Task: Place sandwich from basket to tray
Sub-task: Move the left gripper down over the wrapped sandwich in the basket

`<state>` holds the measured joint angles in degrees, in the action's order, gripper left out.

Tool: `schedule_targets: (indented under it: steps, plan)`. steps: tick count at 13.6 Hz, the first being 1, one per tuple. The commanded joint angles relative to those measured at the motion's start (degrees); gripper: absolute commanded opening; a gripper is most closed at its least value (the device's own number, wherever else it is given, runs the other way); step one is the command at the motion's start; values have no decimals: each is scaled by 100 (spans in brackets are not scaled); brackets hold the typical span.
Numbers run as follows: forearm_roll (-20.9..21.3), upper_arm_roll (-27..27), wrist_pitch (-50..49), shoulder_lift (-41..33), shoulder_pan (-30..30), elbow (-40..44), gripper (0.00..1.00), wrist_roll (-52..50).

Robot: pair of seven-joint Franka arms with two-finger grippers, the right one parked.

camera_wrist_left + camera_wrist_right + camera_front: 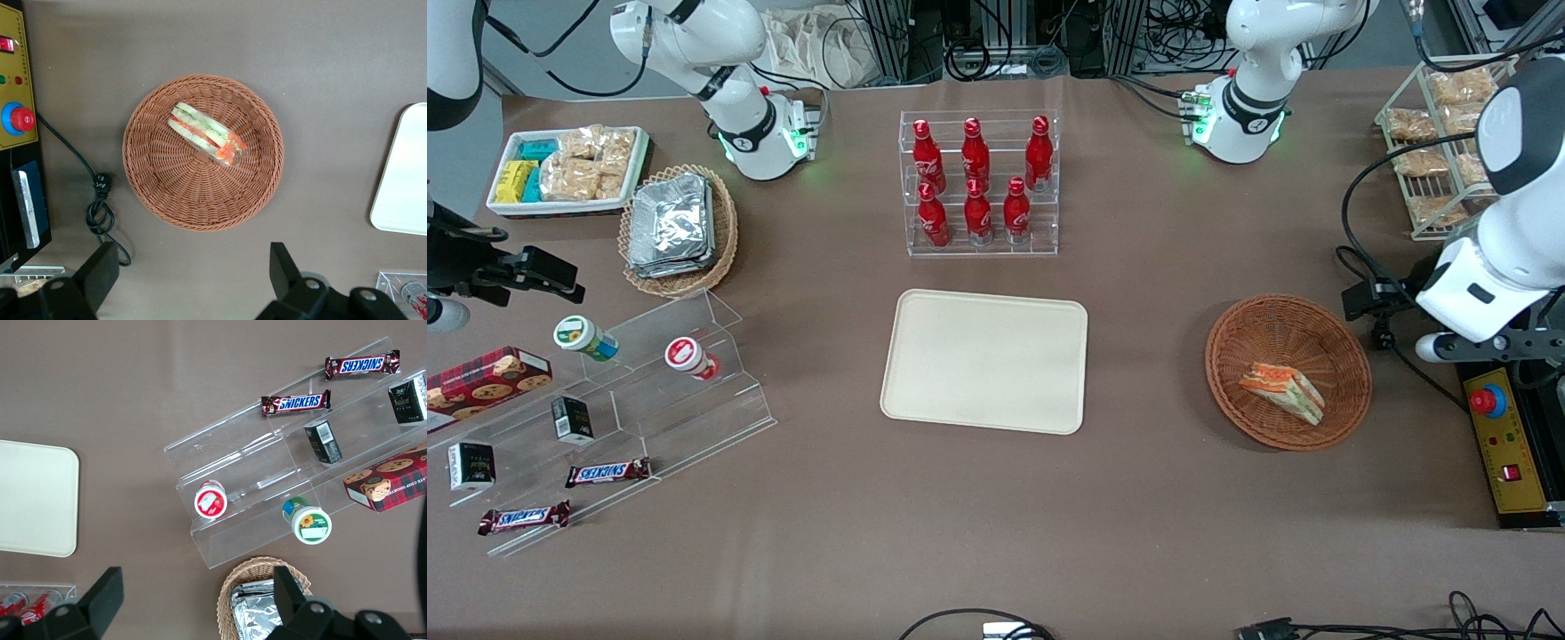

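Observation:
The sandwich [1282, 388] [207, 133], a clear-wrapped wedge with white bread and orange and green filling, lies on its side in the round reddish-brown basket [1303, 333] [193, 193]. The cream tray [985, 360] [407, 173] sits bare at the table's middle, toward the parked arm's end from the basket. My gripper [193, 273] hangs open high above the table, just off the basket's rim toward the working arm's end. It touches nothing, and bare tabletop shows between its fingers [100, 273].
A yellow control box with a red button [1503, 444] and a black cable [100, 207] lie beside the basket at the working arm's end. A clear rack of red bottles [980, 182] stands farther from the camera than the tray. A wire rack of snack packs [1440, 133] stands nearby.

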<state>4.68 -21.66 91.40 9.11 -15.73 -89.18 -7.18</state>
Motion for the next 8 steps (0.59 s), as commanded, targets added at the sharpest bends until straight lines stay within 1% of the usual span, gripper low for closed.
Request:
schedule_targets:
  steps: [1,4,5,6,8]
  plan:
    - [-2,-22,-236,196,17,305,100,6]
    - [-2,-22,-193,424,26,383,100,41]
    - [85,-22,-158,495,35,288,100,-38]
    - [207,-22,-140,487,35,95,100,-221]
    - [226,-22,218,469,26,-291,100,-1018]
